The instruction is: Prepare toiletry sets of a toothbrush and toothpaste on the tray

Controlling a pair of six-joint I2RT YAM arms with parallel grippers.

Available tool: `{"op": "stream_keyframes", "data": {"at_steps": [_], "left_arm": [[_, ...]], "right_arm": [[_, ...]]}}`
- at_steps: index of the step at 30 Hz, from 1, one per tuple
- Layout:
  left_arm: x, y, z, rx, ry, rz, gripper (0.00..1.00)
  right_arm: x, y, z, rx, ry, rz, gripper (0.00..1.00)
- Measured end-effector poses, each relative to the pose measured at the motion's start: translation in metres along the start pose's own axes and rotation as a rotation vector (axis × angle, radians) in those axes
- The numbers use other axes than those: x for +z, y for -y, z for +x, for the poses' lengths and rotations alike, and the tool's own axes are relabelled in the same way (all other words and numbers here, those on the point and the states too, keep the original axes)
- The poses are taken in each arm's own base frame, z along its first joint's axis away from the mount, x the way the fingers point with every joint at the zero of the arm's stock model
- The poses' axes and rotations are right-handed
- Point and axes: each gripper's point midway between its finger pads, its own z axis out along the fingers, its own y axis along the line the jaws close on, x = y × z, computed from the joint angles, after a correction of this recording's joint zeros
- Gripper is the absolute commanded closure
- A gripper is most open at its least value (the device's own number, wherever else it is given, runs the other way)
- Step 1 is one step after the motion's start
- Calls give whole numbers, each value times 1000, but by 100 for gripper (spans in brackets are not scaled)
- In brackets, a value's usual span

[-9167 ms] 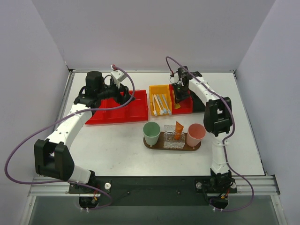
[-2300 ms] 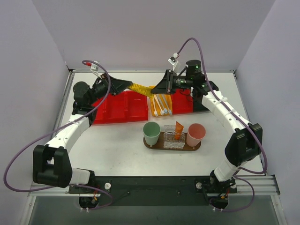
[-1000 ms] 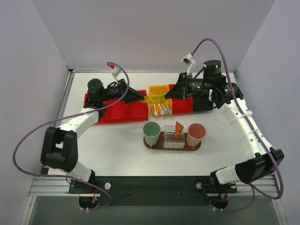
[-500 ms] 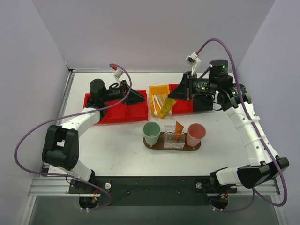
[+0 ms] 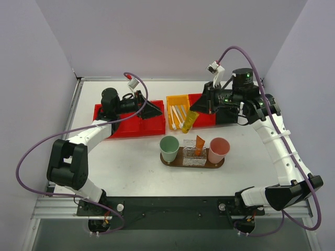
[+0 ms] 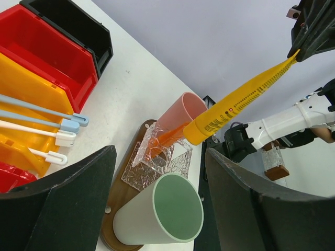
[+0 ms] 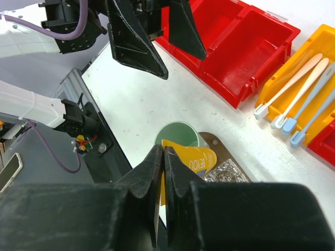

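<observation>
Right gripper (image 5: 200, 107) clamped on yellow toothpaste tube (image 5: 189, 121) above centre, left gripper (image 5: 157, 111) apart, empty; tray (image 5: 165, 161) holder has one orange tube (image 5: 200, 141), toothbrushes (image 5: 177, 116) not yet placed.

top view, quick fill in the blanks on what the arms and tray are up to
The right gripper is shut on a ____ tube.
The left gripper is ____ and empty.
On the tray, the glass holder stands between a green cup and a ____ cup.
The toothbrushes lie in a ____ bin.
Missing: yellow, open, pink, yellow.
</observation>
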Motion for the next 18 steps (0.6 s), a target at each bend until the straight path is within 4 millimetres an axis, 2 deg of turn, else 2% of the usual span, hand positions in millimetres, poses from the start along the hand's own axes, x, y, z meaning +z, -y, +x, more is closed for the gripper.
{"op": "stream_keyframes", "data": {"at_steps": [4, 11, 18], "left_arm": [[0, -1, 1, 8, -2, -2, 21], [0, -2, 1, 12, -4, -3, 21], [0, -3, 3, 10, -9, -7, 21]], "right_arm": [[3, 4, 7, -5, -15, 11, 100], [7, 9, 30, 2, -64, 27, 100], [7, 8, 45, -23, -86, 42, 100]]}}
